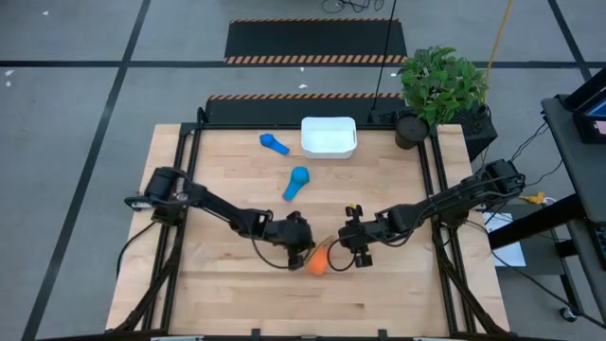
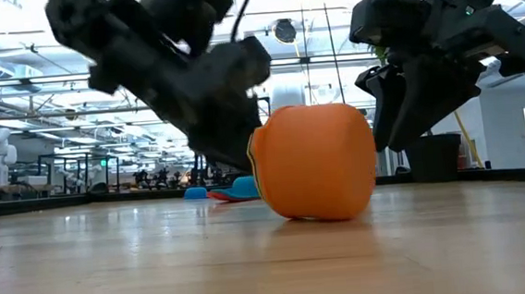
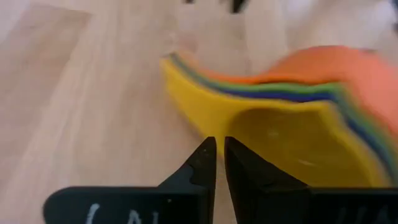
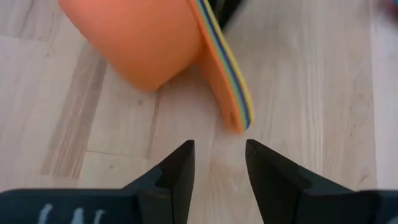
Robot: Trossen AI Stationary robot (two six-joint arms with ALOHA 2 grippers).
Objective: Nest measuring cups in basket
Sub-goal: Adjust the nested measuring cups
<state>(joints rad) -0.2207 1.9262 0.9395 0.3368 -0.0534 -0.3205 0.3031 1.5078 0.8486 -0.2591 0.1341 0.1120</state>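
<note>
A nested stack of measuring cups (image 1: 318, 262), orange outermost and yellow innermost, lies on its side on the wooden table near the front middle. Its mouth faces my left gripper (image 3: 216, 149), whose shut fingertips stand at the yellow rim. The layered handles (image 4: 231, 87) stick out toward my right gripper (image 4: 219, 155), which hovers open just short of their free end. A dark blue cup (image 1: 274, 144) and a light blue cup (image 1: 296, 182) lie apart farther back. The white basket (image 1: 350, 150) stands at the far middle. My left gripper comes in slanting down from the table's left, and its shut fingertips (image 3: 206, 155) stand right at the yellow inner cup's rim (image 3: 193, 118). Whether they touch the rim I cannot tell.
A potted plant (image 1: 440, 85) in a black pot stands at the table's far right corner, next to the basket. Bare wood lies between the stack and the two blue cups, and along the near edge (image 1: 312, 322).
</note>
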